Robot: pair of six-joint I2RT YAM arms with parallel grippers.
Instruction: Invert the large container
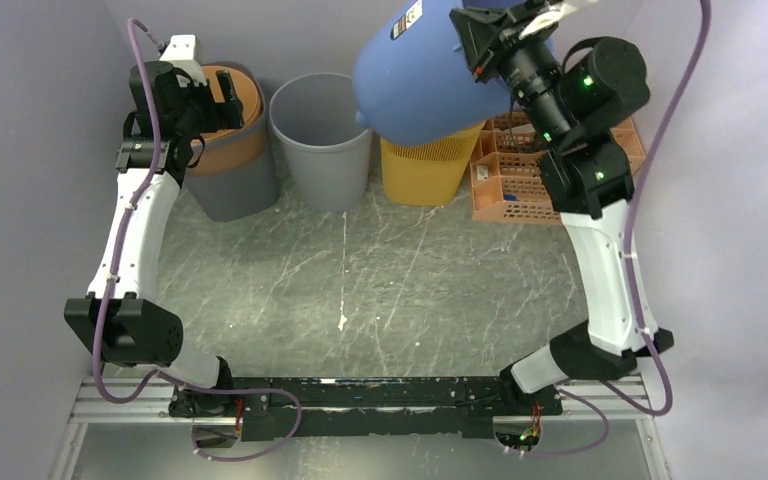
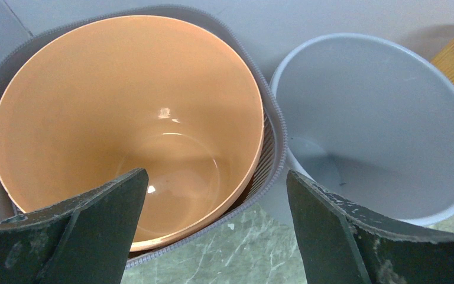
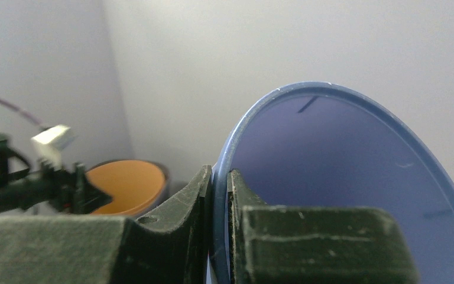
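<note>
I am pinching the rim of the large blue container [image 1: 420, 80] with my right gripper [image 3: 220, 177], one finger sitting inside the wall and the other outside, with the thin blue edge clamped between them. The container is hanging in the air at the far side of the table [image 1: 360, 290], tilted so that its closed end is pointing down and to the left while its open mouth is facing up toward my wrist. In the overhead view it is covering the top of the yellow basket [image 1: 425, 170] and overlapping the rim of the grey bucket [image 1: 320, 150]; the orange crate [image 1: 510, 180] is lying just beside the basket, under my right arm. My left gripper [image 2: 214, 174] is hovering with its fingers spread wide and nothing between them, above the orange bin [image 2: 124, 106], which is sitting nested inside a ribbed grey bin [image 1: 230, 185] in the far left corner. The grey bucket is standing upright just beside that pair.
</note>
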